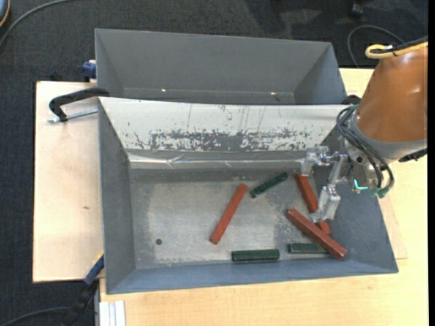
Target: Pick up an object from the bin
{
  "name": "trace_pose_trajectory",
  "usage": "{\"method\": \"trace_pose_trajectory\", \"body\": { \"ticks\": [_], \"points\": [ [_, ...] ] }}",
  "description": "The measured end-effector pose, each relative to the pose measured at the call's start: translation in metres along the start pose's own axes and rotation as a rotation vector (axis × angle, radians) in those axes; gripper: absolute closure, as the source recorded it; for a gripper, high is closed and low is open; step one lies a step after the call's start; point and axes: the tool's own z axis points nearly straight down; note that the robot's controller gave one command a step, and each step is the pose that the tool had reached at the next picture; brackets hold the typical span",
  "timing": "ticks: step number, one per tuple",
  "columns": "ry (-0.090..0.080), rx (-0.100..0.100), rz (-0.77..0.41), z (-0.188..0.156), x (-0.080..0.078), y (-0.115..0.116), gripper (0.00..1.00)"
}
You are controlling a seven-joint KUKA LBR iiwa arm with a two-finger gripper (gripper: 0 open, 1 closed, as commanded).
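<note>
The grey bin (115,202) holds loose sticks. Left of centre lies a long red stick (228,214). Right of it are a far green stick (268,184) and a near green stick (255,255). At the right, the pincer (327,208) sits low beside a short red stick (305,190) and over a slanted red stick (316,233). Whether the pincer is spread or pressed together cannot be told. Judged status: nothing is lifted yet, so grasp and lift remain. The bin stands on a pale wooden table (272,308), with dark carpet (41,39) beyond.
</note>
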Motion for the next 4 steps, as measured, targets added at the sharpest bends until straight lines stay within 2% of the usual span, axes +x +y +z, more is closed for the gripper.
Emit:
{"method": "trace_pose_trajectory", "body": {
  "ticks": [1,2,3,4],
  "points": [
    [0.0,-0.002,-0.146,0.1,-0.005,0.061,0.0],
    [-0.007,0.0,-0.497,0.154,-0.003,0.122,0.0],
    [-0.012,0.002,-0.496,0.152,-0.004,0.121,1.0],
    [-0.019,0.004,-0.512,0.018,-0.007,0.116,1.0]
  ]
}}
